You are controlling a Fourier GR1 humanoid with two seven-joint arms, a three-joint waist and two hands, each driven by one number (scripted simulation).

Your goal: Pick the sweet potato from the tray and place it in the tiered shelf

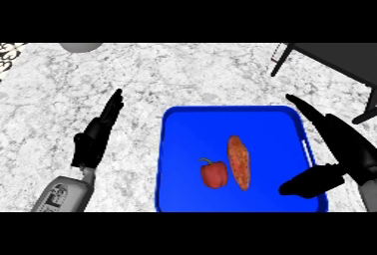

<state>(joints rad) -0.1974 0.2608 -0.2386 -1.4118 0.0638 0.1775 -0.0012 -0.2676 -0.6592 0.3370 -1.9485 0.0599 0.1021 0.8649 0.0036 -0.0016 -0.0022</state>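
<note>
Sweet potato (238,163) lies on the blue tray (199,124), a little right of centre, long axis running roughly top to bottom of the head view. Red bell pepper (213,174) just beside it on its left, stem toward the upper left; cannot tell whether the two touch. Nothing has hold of the sweet potato. Right hand (344,144) sits over the tray's right rim, fingers straight and pointing toward the upper left, thumb (309,182) spread wide and reaching in over the tray's lower right corner; wide open, holding nothing, near the sweet potato but apart from it. Left hand (92,142) rests open over the marbled table (184,74), left of the tray, fingers straight and up, nothing in it. Dark tiered shelf (331,57) shows partly at the upper right, well apart from the tray. Grey round thing (81,47) cut off by the top edge, upper left.
</note>
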